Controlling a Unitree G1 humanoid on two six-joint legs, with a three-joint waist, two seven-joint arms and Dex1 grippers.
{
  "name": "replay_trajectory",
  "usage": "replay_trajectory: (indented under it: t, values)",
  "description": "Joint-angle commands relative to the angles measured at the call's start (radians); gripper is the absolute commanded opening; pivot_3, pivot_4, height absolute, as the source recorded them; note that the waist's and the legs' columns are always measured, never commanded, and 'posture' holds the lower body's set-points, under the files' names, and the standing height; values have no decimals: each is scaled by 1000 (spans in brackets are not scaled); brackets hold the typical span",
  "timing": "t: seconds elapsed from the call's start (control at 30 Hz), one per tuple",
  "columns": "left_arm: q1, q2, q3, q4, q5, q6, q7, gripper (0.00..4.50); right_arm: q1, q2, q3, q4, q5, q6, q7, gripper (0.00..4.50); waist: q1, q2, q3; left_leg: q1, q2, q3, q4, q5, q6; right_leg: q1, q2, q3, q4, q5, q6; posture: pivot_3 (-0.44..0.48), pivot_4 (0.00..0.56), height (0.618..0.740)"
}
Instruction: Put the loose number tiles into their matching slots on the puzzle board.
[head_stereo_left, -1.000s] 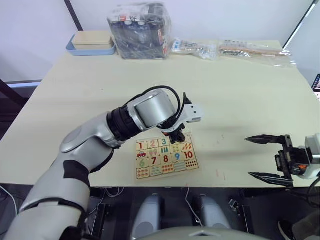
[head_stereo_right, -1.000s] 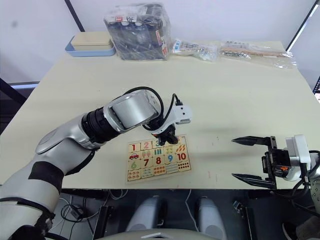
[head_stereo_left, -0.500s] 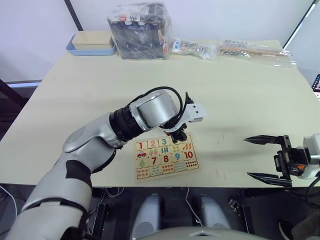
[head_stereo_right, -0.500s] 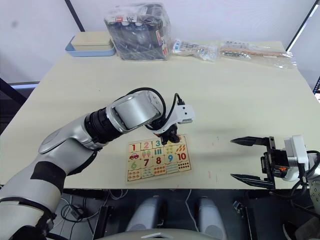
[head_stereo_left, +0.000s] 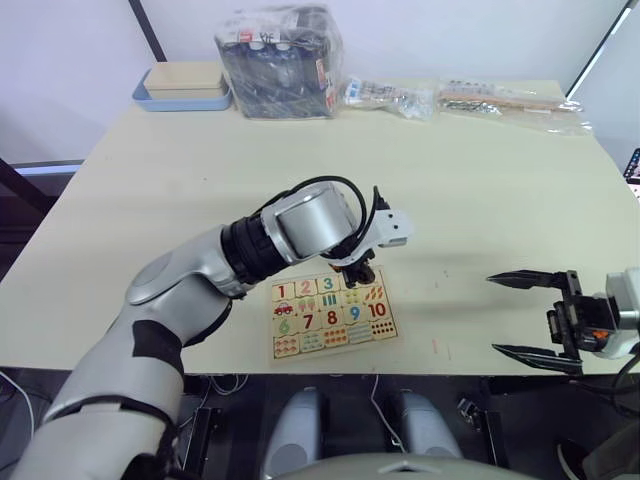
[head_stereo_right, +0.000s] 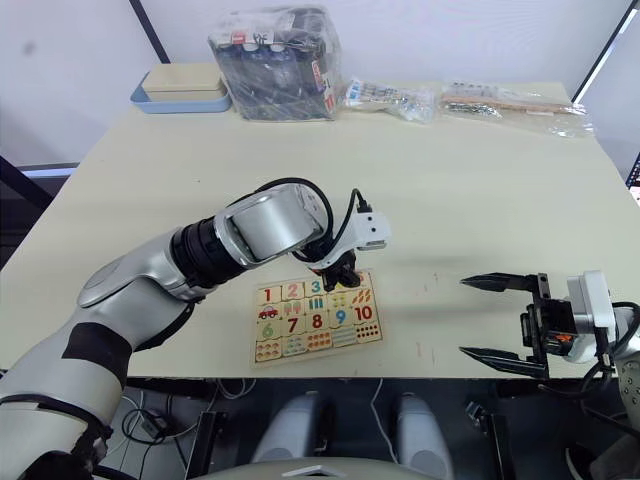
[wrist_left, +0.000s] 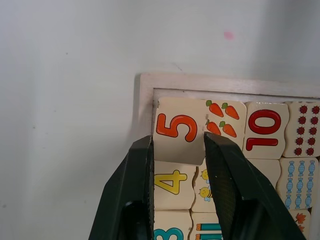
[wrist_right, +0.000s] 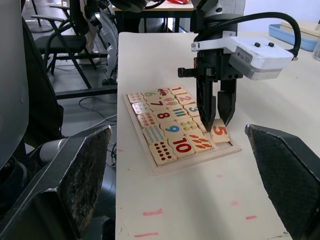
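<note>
A small pale wooden tile with an orange 5 lies in the far corner slot of the puzzle board, next to the picture tile of carrots. It looks slightly crooked, one edge riding over the yellow 4 tile, so it may not be fully seated. The left gripper stands upright over it, its two black fingers closed on the tile and pinching it by its sides.

The tile appears light, stiff and smooth, a thin square of wood that would slide easily on its neighbours. The best hold seems to be across two opposite edges, and a gentle downward press would likely settle it flat.

The board sits near the front edge of the pale bench, with tiles 1 to 4 in its top row and 6 to 10 below. The right gripper hovers well apart to the right, over the bench near its front edge, its fingers wide open and holding nothing.

At the far side of the bench lie a blue tray with a wooden box, a dark bundle wrapped in clear plastic and some clear bags. Nothing stands near the board to block the work.
</note>
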Motion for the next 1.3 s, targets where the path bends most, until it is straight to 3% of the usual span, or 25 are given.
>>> replay_trajectory:
  t: [0.03,1.3]
  values:
    - [-4,1,0,-12,10,-15,-6,998,-1,0,-12,-30,11,-12,-3,4500,0,0,0,0,0,0,0,0,0,0,0,0,0,0,0,0,150,740]
    - [17,-3,-16,-16,41,-42,-3,998,3,4,-7,-40,10,-11,-16,4500,0,0,0,0,0,0,0,0,0,0,0,0,0,0,0,0,150,740]
